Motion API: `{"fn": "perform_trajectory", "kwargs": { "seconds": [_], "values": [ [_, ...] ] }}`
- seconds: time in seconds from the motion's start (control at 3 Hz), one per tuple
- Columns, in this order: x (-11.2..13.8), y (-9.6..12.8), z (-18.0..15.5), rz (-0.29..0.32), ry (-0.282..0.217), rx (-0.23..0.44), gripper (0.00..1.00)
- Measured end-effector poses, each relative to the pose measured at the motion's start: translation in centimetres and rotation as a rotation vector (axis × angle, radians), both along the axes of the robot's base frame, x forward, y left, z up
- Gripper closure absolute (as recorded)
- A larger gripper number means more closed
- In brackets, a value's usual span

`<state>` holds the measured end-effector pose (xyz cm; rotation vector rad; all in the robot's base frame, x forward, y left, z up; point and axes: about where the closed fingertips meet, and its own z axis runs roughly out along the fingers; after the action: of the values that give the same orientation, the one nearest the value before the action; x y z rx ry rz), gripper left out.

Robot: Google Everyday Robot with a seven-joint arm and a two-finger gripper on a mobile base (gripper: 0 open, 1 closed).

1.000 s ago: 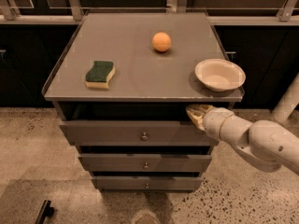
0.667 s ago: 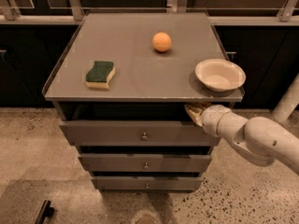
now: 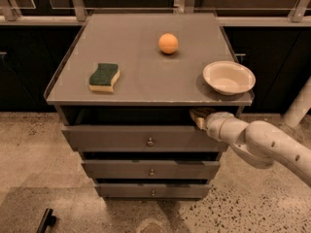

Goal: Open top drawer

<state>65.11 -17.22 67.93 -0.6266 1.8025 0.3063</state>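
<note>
Because the shut gripper (image 3: 198, 116) sits in shadow under the front right edge of the table top (image 3: 141, 81), just above the right end of the top drawer (image 3: 112, 138), I cannot tell if it touches the drawer front. The white arm (image 3: 260, 142) comes in from the right and is cut off by the picture edge. The top drawer is directly under the table top, with a dark gap above it and a small round knob (image 3: 150, 141) at its centre. Two narrower drawers (image 3: 121, 169) are below it. On the grey top lie a green and yellow sponge (image 3: 104, 76), an orange ball (image 3: 168, 43) and a pale bowl (image 3: 228, 77) at the right front corner. The floor (image 3: 29, 154) is speckled stone. Dark cabinets (image 3: 29, 67) stand behind. A small dark object (image 3: 46, 221) at the bottom left is hard to make out.
</note>
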Motion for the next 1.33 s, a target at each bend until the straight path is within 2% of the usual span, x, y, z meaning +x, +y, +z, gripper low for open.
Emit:
{"fn": "perform_trajectory", "kwargs": {
  "seconds": [0.33, 0.67, 1.33],
  "values": [
    [1.3, 0.2, -0.2, 0.003, 0.004, -0.009, 1.0],
    [1.3, 0.2, -0.2, 0.004, 0.004, -0.009, 1.0],
    [0.9, 2.5, 0.2, 0.157, 0.044, -0.113, 1.0]
  ]
}}
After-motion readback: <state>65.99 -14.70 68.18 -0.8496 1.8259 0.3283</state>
